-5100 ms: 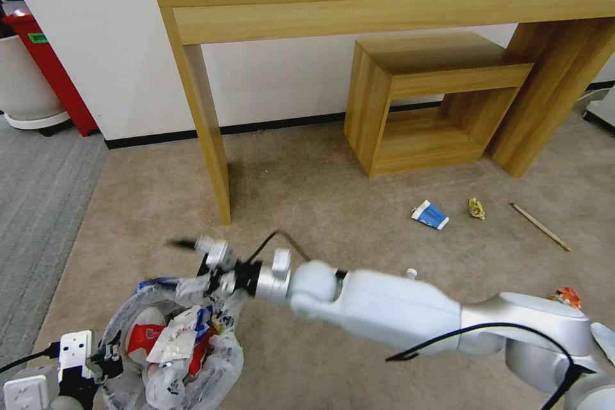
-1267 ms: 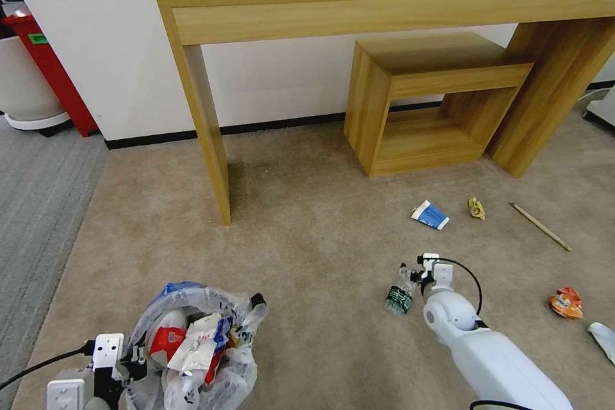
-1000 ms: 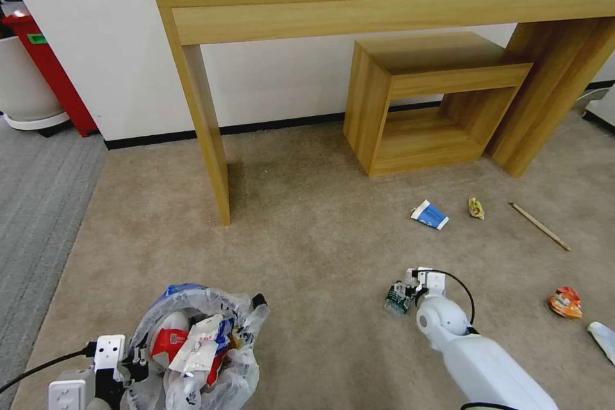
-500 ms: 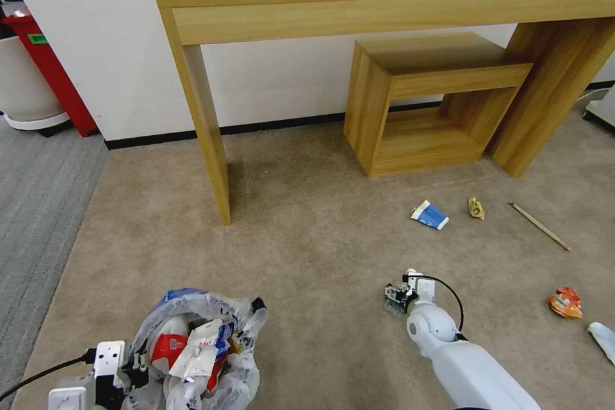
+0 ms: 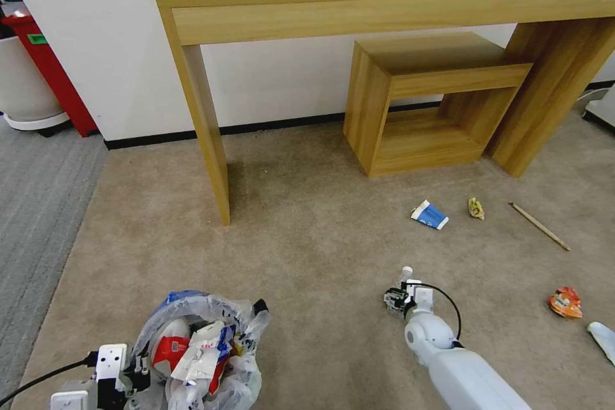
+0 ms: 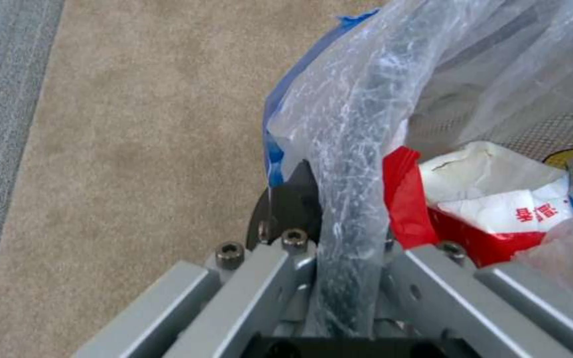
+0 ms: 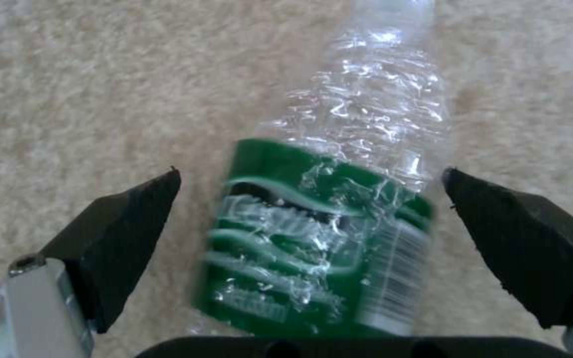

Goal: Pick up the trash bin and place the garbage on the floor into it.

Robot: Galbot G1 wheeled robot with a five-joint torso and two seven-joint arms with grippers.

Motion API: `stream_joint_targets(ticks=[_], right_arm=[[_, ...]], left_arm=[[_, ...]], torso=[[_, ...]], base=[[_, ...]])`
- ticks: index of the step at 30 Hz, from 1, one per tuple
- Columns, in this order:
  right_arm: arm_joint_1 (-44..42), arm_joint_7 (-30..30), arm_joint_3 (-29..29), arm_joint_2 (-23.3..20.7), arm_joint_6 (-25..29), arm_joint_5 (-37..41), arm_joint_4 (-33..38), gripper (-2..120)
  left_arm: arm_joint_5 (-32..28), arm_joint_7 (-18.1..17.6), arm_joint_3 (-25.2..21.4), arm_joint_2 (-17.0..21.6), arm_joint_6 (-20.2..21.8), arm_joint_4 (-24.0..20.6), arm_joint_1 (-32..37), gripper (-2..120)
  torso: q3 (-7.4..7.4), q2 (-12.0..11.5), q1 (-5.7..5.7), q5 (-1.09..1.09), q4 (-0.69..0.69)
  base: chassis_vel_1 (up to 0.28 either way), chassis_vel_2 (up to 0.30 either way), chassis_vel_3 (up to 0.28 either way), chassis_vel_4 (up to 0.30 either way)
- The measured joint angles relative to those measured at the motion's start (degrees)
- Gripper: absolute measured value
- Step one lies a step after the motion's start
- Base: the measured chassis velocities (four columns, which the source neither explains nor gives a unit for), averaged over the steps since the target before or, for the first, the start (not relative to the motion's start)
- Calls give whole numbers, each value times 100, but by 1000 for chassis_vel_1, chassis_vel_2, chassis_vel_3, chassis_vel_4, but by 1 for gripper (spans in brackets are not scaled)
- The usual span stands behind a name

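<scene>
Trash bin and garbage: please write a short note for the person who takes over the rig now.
Left gripper: shut on the trash bin rim, held low on the robot's left; wrappers already inside.
Right gripper: open, fingers either side of the green-label bottle lying on the floor, not gripped yet.
Left to collect: the bottle, blue-white carton, yellow scrap, wooden stick, orange wrapper, white slipper.
</scene>
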Motion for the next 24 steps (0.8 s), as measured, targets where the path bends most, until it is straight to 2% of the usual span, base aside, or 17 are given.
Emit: stream_joint_targets(ticks=[20, 24], right_arm=[[135, -141, -153, 155, 359, -221, -474, 100], [168, -161, -165, 166, 455, -179, -517, 87]], left_arm=[[42, 1, 53, -2, -52, 47, -20, 0], [58, 1, 68, -3, -74, 50, -27, 0]], torso=[[0, 0, 0, 0, 0], [0, -1, 0, 0, -1]], base=[[0, 0, 0, 0], [0, 0, 0, 0]])
